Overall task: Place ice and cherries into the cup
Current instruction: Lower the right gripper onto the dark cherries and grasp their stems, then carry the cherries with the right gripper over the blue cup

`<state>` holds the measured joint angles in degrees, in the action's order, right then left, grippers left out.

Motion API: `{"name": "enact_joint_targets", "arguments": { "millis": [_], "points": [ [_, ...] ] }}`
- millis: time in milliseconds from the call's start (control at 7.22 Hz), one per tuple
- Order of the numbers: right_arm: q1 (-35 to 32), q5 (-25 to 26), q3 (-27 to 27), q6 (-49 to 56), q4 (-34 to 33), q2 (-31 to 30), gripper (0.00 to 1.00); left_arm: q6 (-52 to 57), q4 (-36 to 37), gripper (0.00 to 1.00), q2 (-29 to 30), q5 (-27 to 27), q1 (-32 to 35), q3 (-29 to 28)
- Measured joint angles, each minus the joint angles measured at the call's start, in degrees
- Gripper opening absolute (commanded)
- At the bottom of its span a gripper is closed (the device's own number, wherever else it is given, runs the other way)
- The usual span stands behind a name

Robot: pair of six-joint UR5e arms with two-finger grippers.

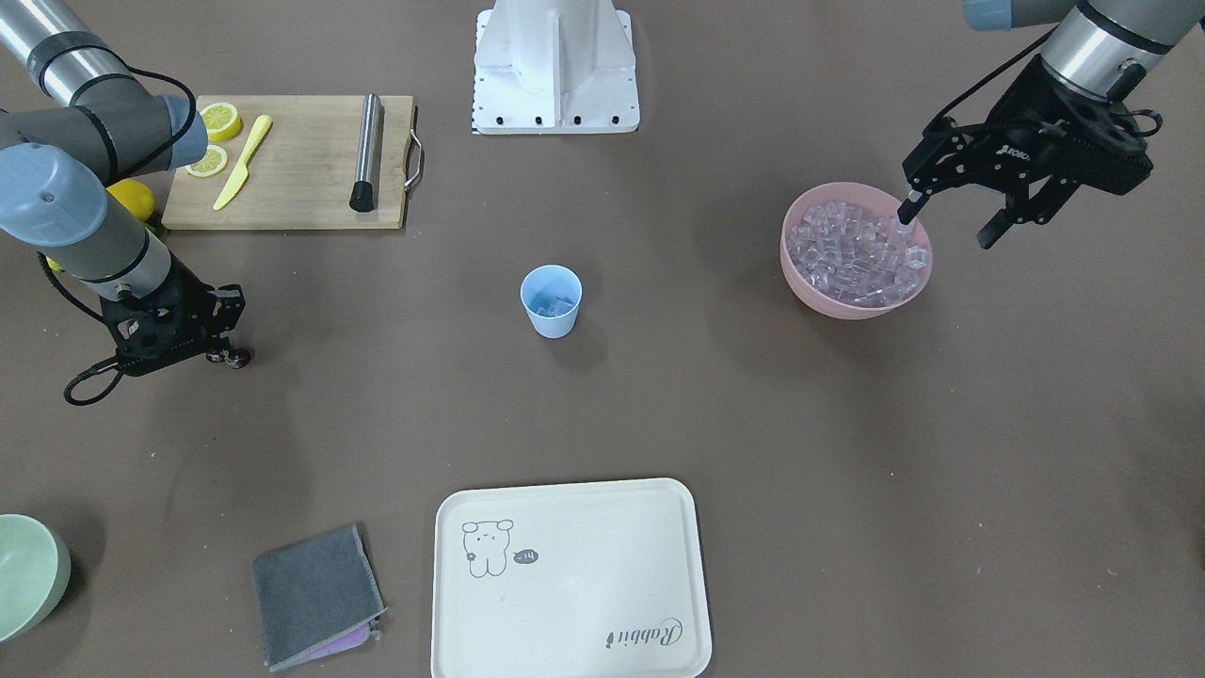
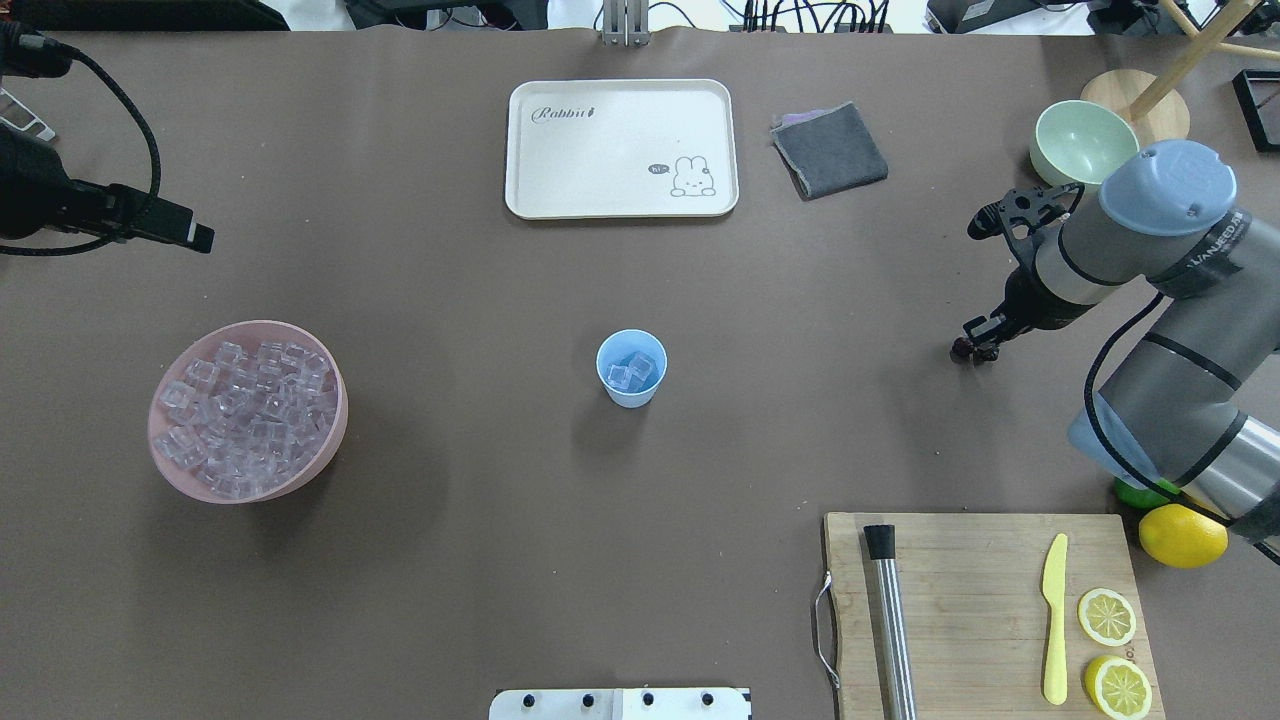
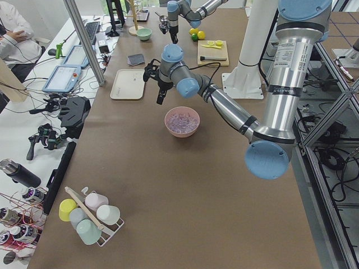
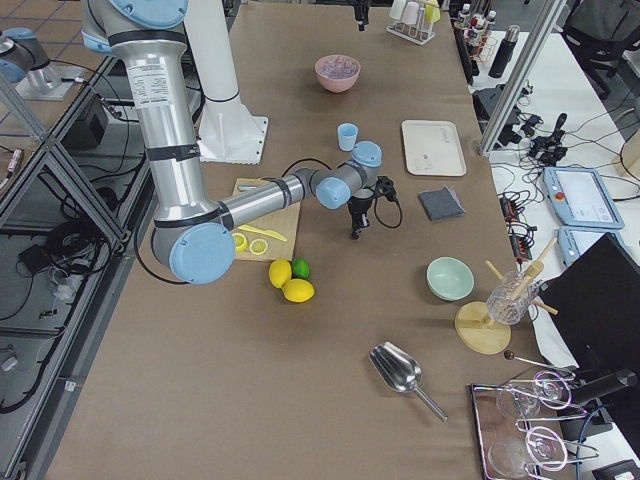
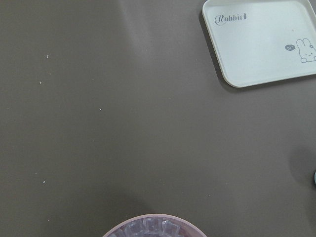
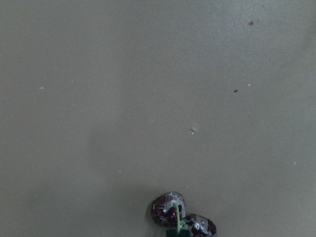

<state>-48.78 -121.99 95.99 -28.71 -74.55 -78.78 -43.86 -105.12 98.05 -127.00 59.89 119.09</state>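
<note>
The pale blue cup [image 1: 551, 301] [image 2: 631, 368] stands upright mid-table with a few ice cubes inside. More ice [image 1: 857, 254] [image 2: 245, 405] fills the pink bowl [image 1: 796, 282] [image 2: 335, 425]. My left gripper [image 1: 946, 226] hangs open and empty, raised beside that bowl on the tray side; the left wrist view catches only the bowl's rim [image 5: 148, 228]. The cherries [image 1: 237, 357] [image 2: 966, 349] [image 6: 170, 208], a dark red pair on a green stem, sit at the tip of my right gripper [image 1: 218, 355] [image 2: 985, 338], which looks shut on their stem close to the table.
A cutting board [image 2: 980, 600] holds lemon slices [image 2: 1106, 616], a yellow knife [image 2: 1055, 620] and a steel muddler [image 2: 890, 620]. A whole lemon [image 2: 1182, 535] lies beside it. On the far side are a cream tray [image 2: 620, 150], a grey cloth [image 2: 830, 150] and a green bowl [image 2: 1082, 145].
</note>
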Motion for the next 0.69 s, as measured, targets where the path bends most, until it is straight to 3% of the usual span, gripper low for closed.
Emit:
{"name": "enact_joint_targets", "arguments": {
  "millis": [415, 692],
  "points": [
    [-0.1, -0.7, 2.0, -1.7, -0.5, 0.9, 0.0, 0.0, 0.0, 0.97, -0.1, 0.1, 0.1, 0.1],
    [1.3, -1.3, 6.5, -11.3, -2.8, 5.6, 0.0, 3.0, 0.0, 0.97, -1.2, -0.3, 1.8, 0.2]
  ]
}}
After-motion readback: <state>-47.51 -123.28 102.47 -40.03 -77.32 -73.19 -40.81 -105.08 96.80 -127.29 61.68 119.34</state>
